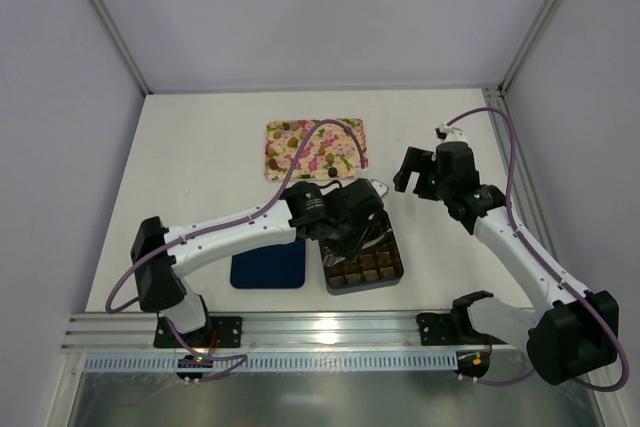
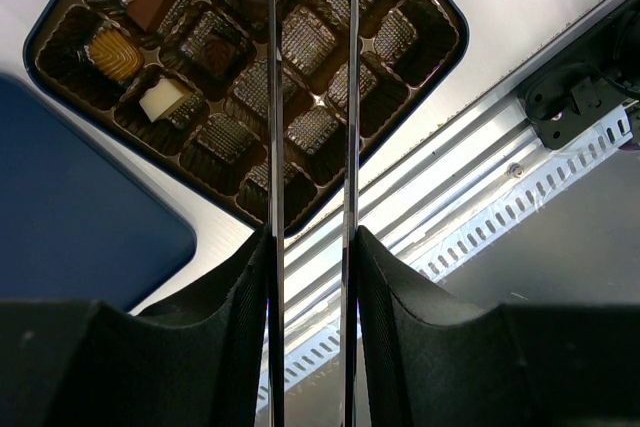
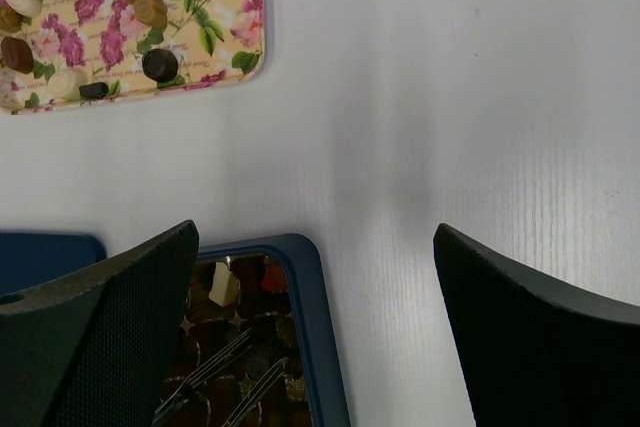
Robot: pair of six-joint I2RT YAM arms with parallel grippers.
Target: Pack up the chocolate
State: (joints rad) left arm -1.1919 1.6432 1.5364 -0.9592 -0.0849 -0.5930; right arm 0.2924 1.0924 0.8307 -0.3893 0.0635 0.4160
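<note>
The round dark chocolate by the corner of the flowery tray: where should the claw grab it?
Grab the round dark chocolate by its curved sides, coming straight down from above. It sits upright on the flowery tray with bare tray all round it, so a finger should fit on either side. The right claw looks open wide enough, I think.

Tray (image 1: pixel 355 127) sits at the far middle of the table (image 1: pixel 190 167) with loose chocolates (image 3: pixel 160 64) on it. Nearer us, just behind the rail (image 1: pixel 330 327), is the box (image 1: pixel 365 287) with a few more in its cells, and the lid (image 1: pixel 268 265) lies just to its left. Left gripper (image 1: pixel 365 232) hangs over the box, right gripper (image 3: pixel 315 277) over bare table to the right of the tray.
</note>
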